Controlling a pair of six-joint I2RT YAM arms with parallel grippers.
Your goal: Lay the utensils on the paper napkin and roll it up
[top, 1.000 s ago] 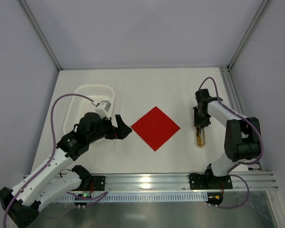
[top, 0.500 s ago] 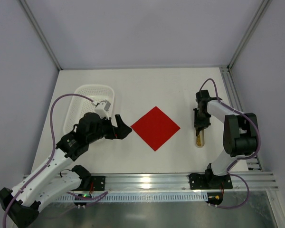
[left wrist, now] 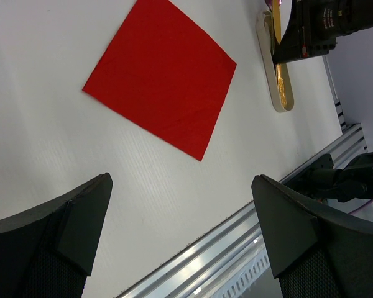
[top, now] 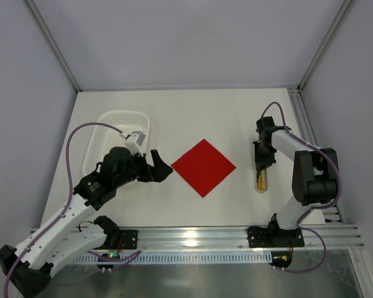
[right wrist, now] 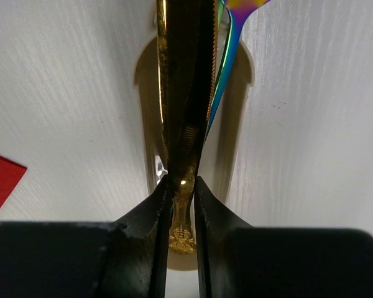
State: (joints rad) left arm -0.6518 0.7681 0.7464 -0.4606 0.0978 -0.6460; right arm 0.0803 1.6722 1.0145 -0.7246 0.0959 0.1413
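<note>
Lifting straight up suits the right gripper (right wrist: pixel 181 186), its jaws pinched on the slim iridescent metal utensils (right wrist: pixel 185 93), whose polished handles look slick. They lie in the beige oblong tray (right wrist: pixel 239 74), well right of the thin red square paper napkin (top: pixel 203 167). Left of the napkin, the left gripper (top: pixel 160 166) gapes wide.

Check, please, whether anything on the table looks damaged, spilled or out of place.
Nothing stands out. The red napkin lies flat and whole, only turned like a diamond in the top view. The utensils lie lengthwise in their beige tray.
</note>
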